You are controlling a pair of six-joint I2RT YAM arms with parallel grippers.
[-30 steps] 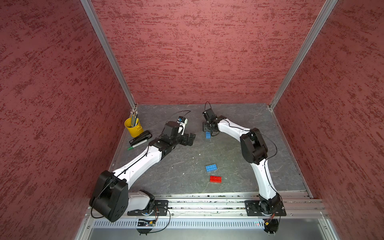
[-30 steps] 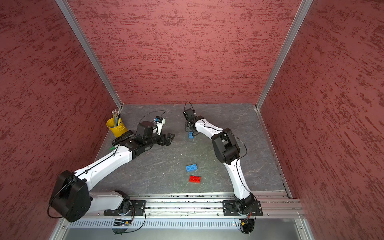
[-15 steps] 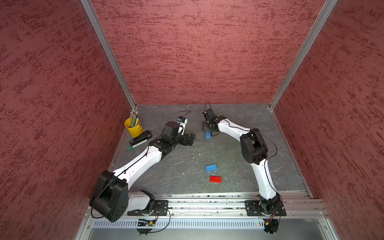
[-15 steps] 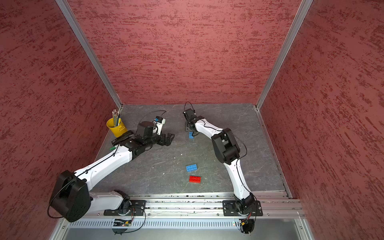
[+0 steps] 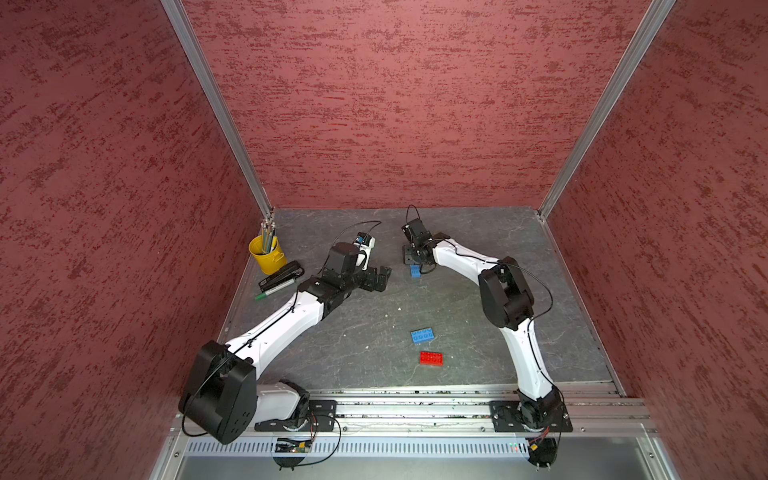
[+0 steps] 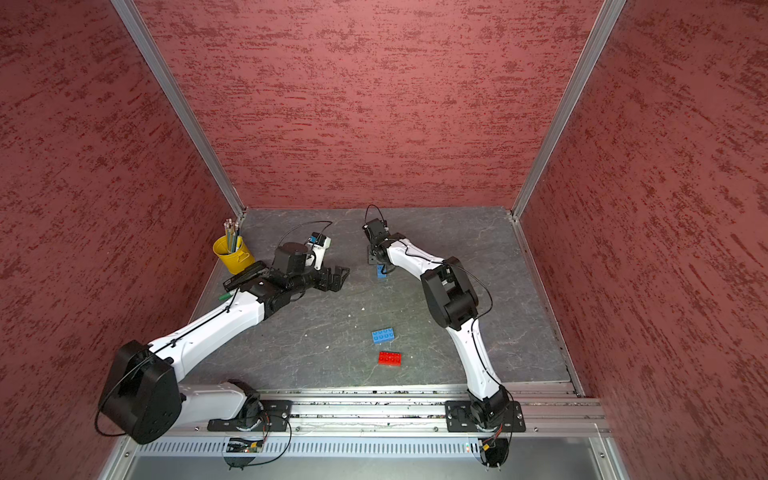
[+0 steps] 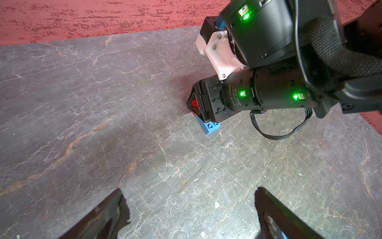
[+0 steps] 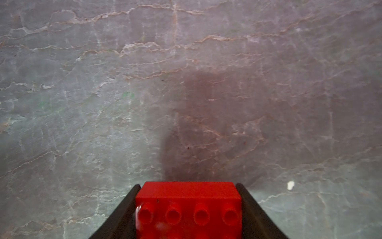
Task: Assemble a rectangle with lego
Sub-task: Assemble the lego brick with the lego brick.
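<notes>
My right gripper (image 8: 188, 186) is shut on a red lego brick (image 8: 188, 198), studs toward the camera. In the left wrist view that gripper (image 7: 196, 103) holds the red brick (image 7: 193, 102) low at the back of the table, right over a blue lego brick (image 7: 209, 127) that lies on the table; the two look in contact. In both top views only the blue brick (image 5: 414, 271) (image 6: 381, 272) shows under it. A loose blue brick (image 5: 422, 335) and a loose red brick (image 5: 431, 358) lie side by side nearer the front. My left gripper (image 5: 380, 278) (image 7: 188, 192) stands open and empty, left of the right one.
A yellow cup of pencils (image 5: 267, 253), a black stapler (image 5: 281, 276) and a green marker (image 5: 274, 290) sit at the table's back left, beside my left arm. Red walls close in three sides, and a metal rail (image 5: 415, 409) runs along the front.
</notes>
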